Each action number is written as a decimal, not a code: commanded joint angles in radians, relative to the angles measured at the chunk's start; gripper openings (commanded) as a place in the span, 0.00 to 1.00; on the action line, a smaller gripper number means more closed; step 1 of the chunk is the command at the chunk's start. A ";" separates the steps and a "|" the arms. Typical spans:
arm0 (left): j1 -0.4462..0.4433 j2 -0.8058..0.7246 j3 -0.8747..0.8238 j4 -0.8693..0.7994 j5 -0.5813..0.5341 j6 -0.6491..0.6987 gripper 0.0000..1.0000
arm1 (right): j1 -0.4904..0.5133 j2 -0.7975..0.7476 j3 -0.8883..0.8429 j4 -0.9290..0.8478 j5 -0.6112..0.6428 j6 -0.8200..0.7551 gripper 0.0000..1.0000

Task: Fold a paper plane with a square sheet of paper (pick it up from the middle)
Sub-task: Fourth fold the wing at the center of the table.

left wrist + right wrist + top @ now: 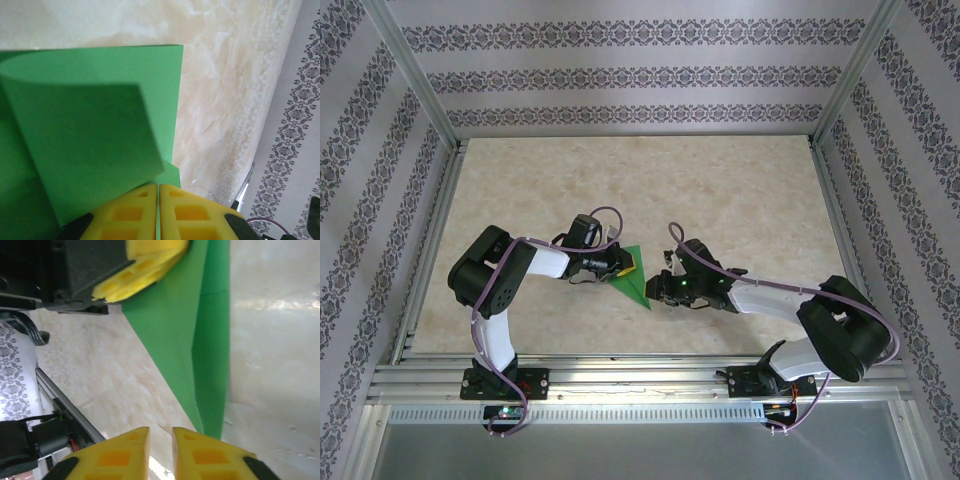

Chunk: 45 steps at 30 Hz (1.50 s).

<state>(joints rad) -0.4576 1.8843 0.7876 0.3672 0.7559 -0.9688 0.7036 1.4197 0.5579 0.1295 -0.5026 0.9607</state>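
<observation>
The green square sheet of paper (637,279) is folded into a long pointed wedge that lies on the table between the two arms, its tip toward the near edge. My left gripper (623,263) is shut on the wide end. In the left wrist view a thin green edge runs between its yellow fingers (135,215), and a folded flap of the paper (95,130) curls up in front of the left gripper (159,189). My right gripper (161,432) hovers at the paper's tip (207,390) with a narrow gap between its jaws and bare table showing through. The left gripper's fingers (145,262) appear at the top of the right wrist view.
The marble-patterned tabletop (720,200) is bounded by an aluminium frame rail (620,375) at the near edge and patterned walls on the other sides. Open table stretches behind and to both sides of the paper. Purple cables loop over both arms.
</observation>
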 commanded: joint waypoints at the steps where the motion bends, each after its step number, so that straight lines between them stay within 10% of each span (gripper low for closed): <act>1: -0.010 0.030 -0.021 -0.019 -0.016 -0.004 0.09 | 0.018 0.060 0.074 0.007 -0.037 -0.030 0.12; 16: -0.009 0.031 -0.025 -0.016 -0.015 -0.002 0.09 | 0.033 0.265 0.134 -0.001 -0.013 -0.040 0.05; 45: -0.010 0.030 -0.026 -0.026 -0.018 0.001 0.09 | 0.069 0.158 0.173 -0.136 0.036 -0.142 0.08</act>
<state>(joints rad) -0.4576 1.8843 0.7841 0.3740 0.7559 -0.9684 0.7639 1.5677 0.6891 0.0837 -0.5098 0.8806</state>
